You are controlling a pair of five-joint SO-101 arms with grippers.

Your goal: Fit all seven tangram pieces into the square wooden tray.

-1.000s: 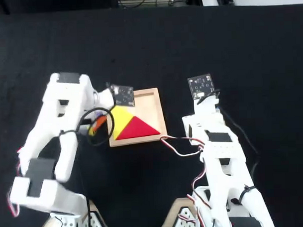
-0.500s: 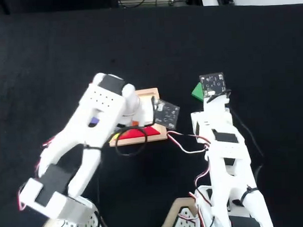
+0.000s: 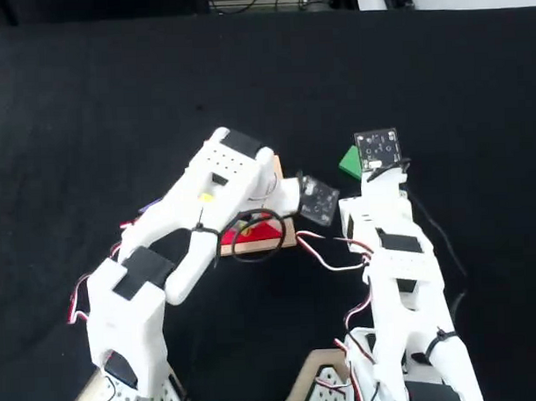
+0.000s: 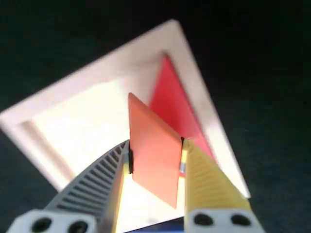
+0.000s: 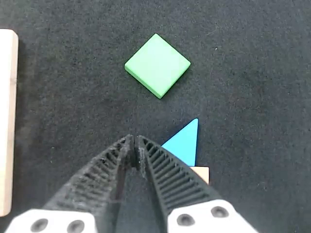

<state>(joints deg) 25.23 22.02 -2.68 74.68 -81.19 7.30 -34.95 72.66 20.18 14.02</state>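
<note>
Black counter (image 3: pixel 88 84): a dark cloth surface carrying both arms and the pieces.
Left arm (image 3: pixel 189 221): stretched slantwise from the near left, lying over most of the tray in the high view.
Left pincer (image 4: pixel 155 154): narrow, clamped on the orange piece, one finger on each long edge.
Orange piece (image 4: pixel 150 131): a flat parallelogram, tilted and held above the open floor of the tray, apart from the wood.
Wooden tray (image 4: pixel 97 75): square with a raised rim, just left of the right arm's base segments; its near rim shows beneath the left arm from above.
Red triangle (image 4: pixel 175 111): lying flat inside the tray, tucked against one side of the rim and into a corner.
Right arm (image 3: pixel 398 257): extended straight away from the near edge, to the right of the tray.
Right pincer (image 5: pixel 134 145): fingers pressed together with nothing between them, over bare cloth.
Green square (image 5: pixel 157 64): flat on the counter, beyond the right pincer's tips, outside the tray.
Blue triangle (image 5: pixel 183 143): on the counter just beside the right pincer, touching a pale tan piece (image 5: pixel 200 173) that is partly hidden by a finger.
</note>
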